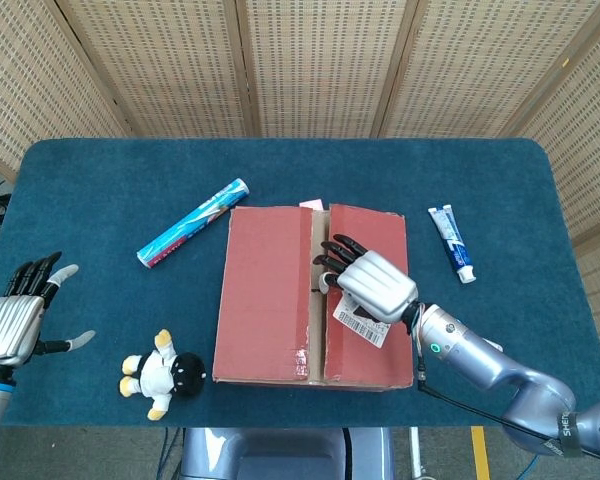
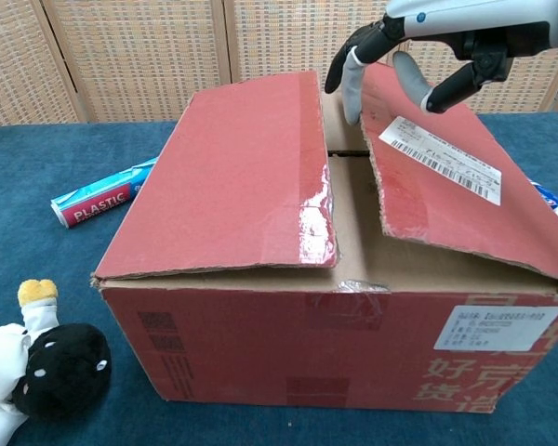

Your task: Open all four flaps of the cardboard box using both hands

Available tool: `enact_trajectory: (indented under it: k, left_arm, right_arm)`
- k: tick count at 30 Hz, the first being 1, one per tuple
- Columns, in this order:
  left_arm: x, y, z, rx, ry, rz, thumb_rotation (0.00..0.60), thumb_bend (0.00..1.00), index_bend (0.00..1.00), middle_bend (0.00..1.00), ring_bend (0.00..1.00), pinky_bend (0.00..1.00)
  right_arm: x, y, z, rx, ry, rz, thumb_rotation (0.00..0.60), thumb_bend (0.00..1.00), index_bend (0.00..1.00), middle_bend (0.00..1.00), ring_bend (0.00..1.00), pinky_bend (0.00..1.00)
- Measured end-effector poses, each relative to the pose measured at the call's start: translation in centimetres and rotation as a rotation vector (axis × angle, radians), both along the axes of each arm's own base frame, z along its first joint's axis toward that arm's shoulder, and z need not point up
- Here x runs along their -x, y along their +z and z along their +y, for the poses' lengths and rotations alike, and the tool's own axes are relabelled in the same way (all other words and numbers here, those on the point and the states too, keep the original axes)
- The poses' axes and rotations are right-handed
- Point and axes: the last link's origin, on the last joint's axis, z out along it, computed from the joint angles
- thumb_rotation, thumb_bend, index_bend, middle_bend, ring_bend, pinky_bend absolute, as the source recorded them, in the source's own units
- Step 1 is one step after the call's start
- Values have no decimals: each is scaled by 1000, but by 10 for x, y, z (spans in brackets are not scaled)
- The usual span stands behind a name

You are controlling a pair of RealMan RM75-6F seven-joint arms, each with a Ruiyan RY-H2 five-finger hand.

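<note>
The red cardboard box [image 1: 270,300] stands in the middle of the blue table, its side [image 2: 307,325] facing the chest view. Its left flap [image 2: 242,177] lies down, slightly raised at the far end. My right hand [image 1: 375,283] is over the right flap [image 2: 446,186], with fingertips [image 2: 353,88] dipping into the gap at the flap's inner edge and the thumb above the flap. That flap is tilted up and a strip of the inner cardboard shows between the flaps. My left hand [image 1: 15,320] hovers far left near the table's front edge, fingers spread, holding nothing.
A blue roll labelled PLASTIC [image 1: 192,235] lies left of the cardboard box, and a white tube [image 1: 451,243] lies to its right. A black and white plush toy [image 1: 163,373] sits at the front left. Wicker screens stand behind the table.
</note>
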Motion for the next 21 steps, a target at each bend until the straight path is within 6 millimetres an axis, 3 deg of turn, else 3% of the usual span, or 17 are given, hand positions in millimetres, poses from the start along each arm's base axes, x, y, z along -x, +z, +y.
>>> enact_trajectory:
  k: [21]
  left_arm:
    - [-5, 0, 3, 12, -16, -4, 425, 61, 136, 0, 0, 0]
  right_arm:
    - [8, 44, 1, 128, -2, 40, 600, 1000, 485, 197, 0, 0]
